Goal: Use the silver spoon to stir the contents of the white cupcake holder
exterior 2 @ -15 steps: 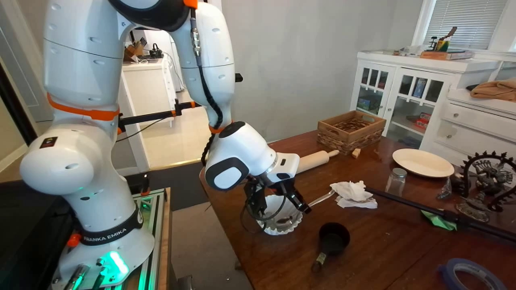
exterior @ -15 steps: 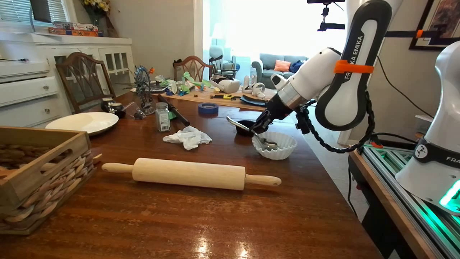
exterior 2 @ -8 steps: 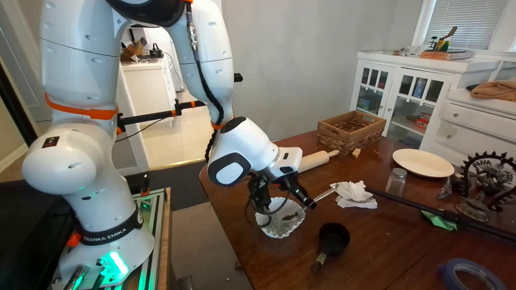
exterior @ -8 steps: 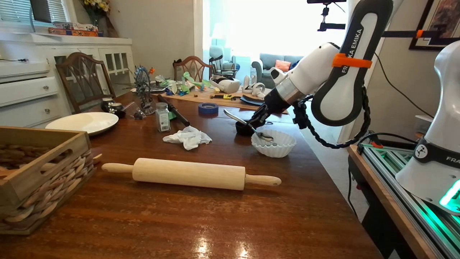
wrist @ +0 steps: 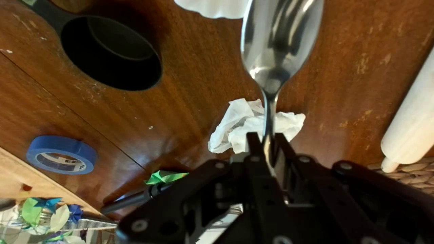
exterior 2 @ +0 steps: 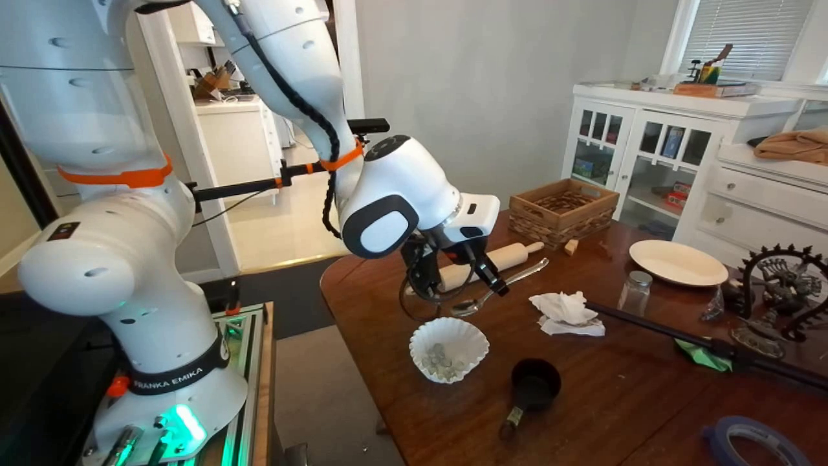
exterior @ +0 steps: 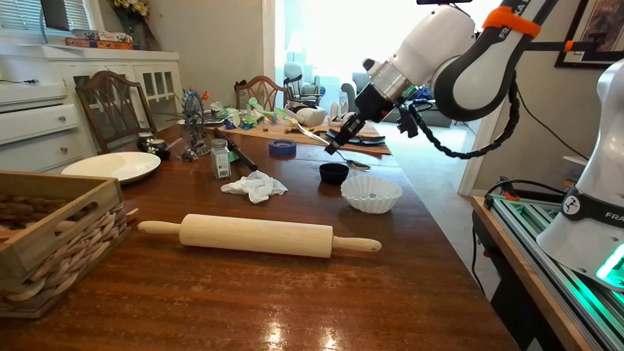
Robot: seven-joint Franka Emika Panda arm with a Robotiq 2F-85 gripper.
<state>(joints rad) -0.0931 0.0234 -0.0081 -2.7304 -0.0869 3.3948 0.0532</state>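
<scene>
Wrist view: we are seeing the gripper (wrist: 267, 144) clamping the silver spoon (wrist: 280, 37) between its jaws, partway along the handle, and pinching it from both sides. We are finding the spoon outside the white cupcake holder (exterior: 371, 204) in both exterior views; it is hanging in the air at a tilt, its bowl end dipping lower than its handle end. The holder is standing upright on the wooden table (exterior: 234, 302), and in an exterior view we are making out clear, glassy-looking pieces (exterior 2: 443, 362) lying inside it. Near the holder, a black cup (exterior: 334, 176) with a handle is standing. We are also noting a wooden rolling pin (exterior: 256, 236) lying on the table, crumpled white paper (exterior: 256, 187) resting near a lidded jar (exterior: 222, 163), and blue tape (exterior: 282, 147) lying well apart from the pin. In both exterior views, a flat white plate (exterior: 114, 165) and a wooden basket (exterior 2: 541, 224) are sitting well away from the holder.
</scene>
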